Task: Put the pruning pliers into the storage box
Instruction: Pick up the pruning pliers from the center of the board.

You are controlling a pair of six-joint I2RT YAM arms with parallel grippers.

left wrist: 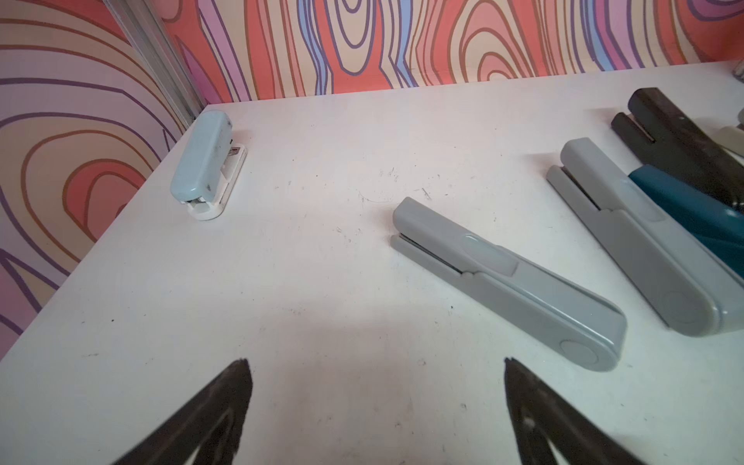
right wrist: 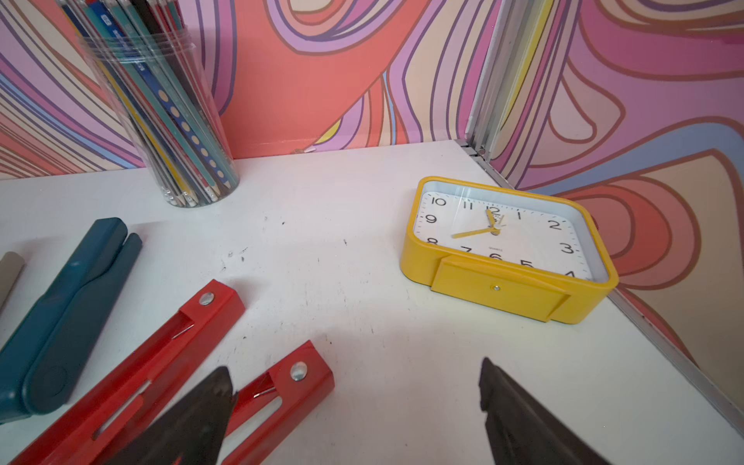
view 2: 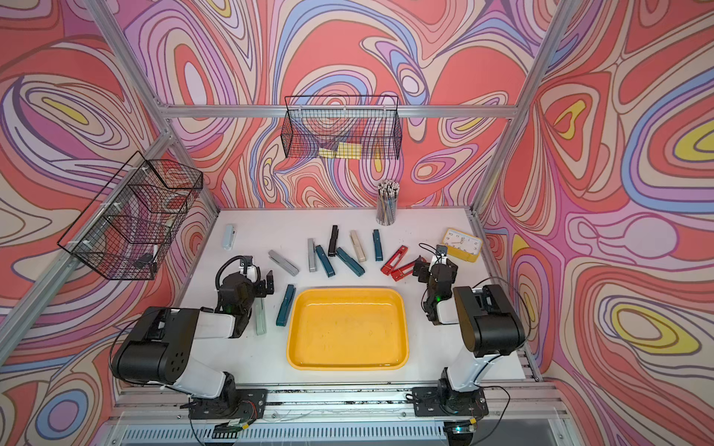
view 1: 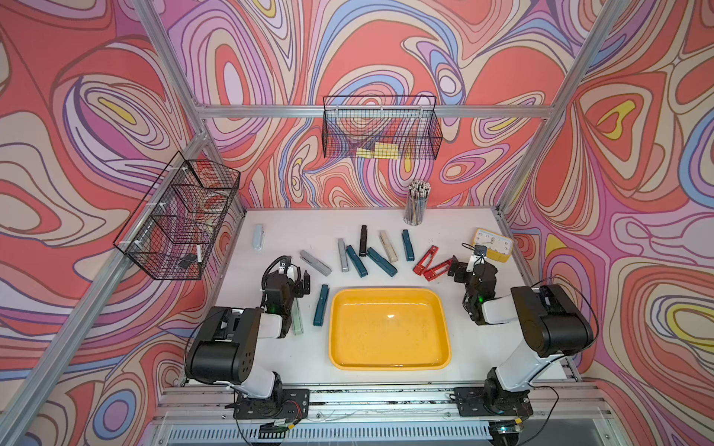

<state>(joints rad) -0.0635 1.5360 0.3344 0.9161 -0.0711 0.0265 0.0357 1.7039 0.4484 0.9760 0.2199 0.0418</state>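
The yellow storage box lies empty at the table's front centre. Pruning pliers lie scattered behind and left of it: a teal one beside the box, a pale green one partly under my left arm, a grey one, a fan of grey, teal, black and beige ones, and two red ones. A pale blue one lies far left. My left gripper hovers open over bare table near the grey one. The right gripper is open, one finger over the nearer red one.
A yellow clock lies at the back right corner. A clear jar of pencils stands at the back wall. Black wire baskets hang on the back wall and the left frame.
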